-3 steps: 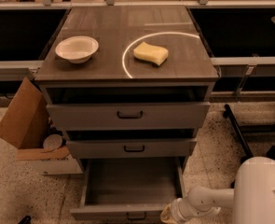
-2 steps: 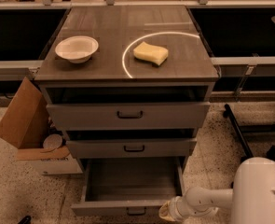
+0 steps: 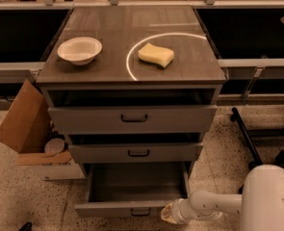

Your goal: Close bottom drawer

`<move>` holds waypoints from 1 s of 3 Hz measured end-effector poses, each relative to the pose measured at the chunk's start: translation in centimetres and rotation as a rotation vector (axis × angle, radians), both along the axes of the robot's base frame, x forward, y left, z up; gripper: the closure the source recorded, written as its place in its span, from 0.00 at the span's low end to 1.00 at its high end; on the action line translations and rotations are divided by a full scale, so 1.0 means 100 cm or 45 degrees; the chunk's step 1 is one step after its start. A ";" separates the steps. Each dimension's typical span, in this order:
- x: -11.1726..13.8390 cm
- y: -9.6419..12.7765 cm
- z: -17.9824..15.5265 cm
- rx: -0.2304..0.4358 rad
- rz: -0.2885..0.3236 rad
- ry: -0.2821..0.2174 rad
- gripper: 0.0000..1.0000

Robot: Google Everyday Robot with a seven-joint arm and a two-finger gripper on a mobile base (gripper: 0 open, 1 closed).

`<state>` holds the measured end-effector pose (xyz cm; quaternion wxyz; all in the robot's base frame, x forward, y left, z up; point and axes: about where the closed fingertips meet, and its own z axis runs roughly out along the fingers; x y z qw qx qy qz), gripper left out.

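Note:
The bottom drawer (image 3: 132, 208) of the grey wood-look cabinet stands pulled out and empty. Its slim front panel has a small black bar handle (image 3: 140, 212). My gripper (image 3: 169, 213) is at the end of the white arm that reaches in from the lower right. It sits at the right end of the drawer's front panel, touching or very close to it. The middle drawer (image 3: 136, 152) and the top drawer (image 3: 132, 118) above each stand slightly pulled out.
On the cabinet top (image 3: 108, 66) lie a white bowl (image 3: 79, 49) and a yellow sponge (image 3: 156, 55). An open cardboard box (image 3: 28, 129) stands on the floor to the left. A black stand's base (image 3: 247, 136) is on the right. My white arm's body (image 3: 269, 201) fills the lower right.
The bottom drawer's front has moved a little inward toward the cabinet, with my gripper following at its right end.

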<state>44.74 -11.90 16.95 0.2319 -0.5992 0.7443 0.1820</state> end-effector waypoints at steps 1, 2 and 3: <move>0.006 -0.003 -0.010 0.005 -0.029 0.009 1.00; 0.024 -0.012 -0.026 0.044 -0.102 -0.008 1.00; 0.024 -0.012 -0.026 0.044 -0.103 -0.009 1.00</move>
